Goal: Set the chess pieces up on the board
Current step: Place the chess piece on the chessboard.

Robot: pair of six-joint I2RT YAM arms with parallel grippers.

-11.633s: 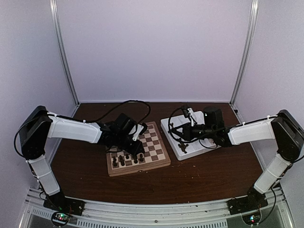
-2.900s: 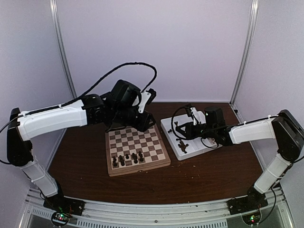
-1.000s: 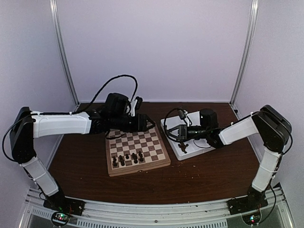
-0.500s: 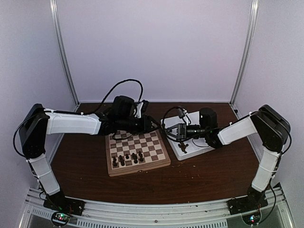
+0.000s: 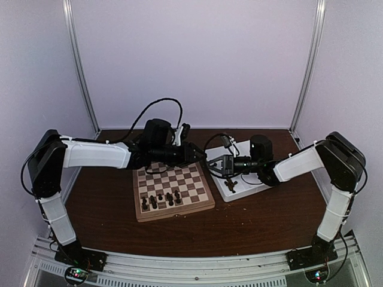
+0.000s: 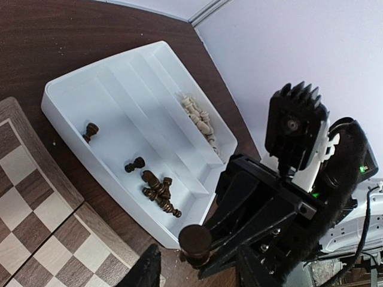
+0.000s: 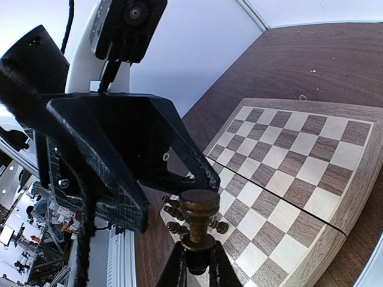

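Holding a dark chess piece (image 7: pixel 199 206) in the air just off the board's (image 7: pixel 299 149) right edge, my right gripper (image 7: pixel 197 263) is clenched on the piece's narrow end, so the broad round foot points at the left gripper (image 6: pixel 198 260). The left jaws stand apart on either side of that foot with a gap showing each side, so I judge they are not gripping yet.

I expect the piece to be light, rigid turned wood with a smooth finish. Being round, it could twist or slip between flat pads. The best hold looks like the waist just under the foot, since the right fingers (image 7: pixel 178 272) cover the rest and leave little free length.

Right of the board lies the white tray (image 6: pixel 114 107), with loose dark pieces (image 6: pixel 158 192) in one compartment and cream pieces (image 6: pixel 200 118) in the one farthest from the board. Standing dark pieces (image 5: pixel 161 199) line the board's near rows. I think they would topple easily if the left arm swings low toward them.
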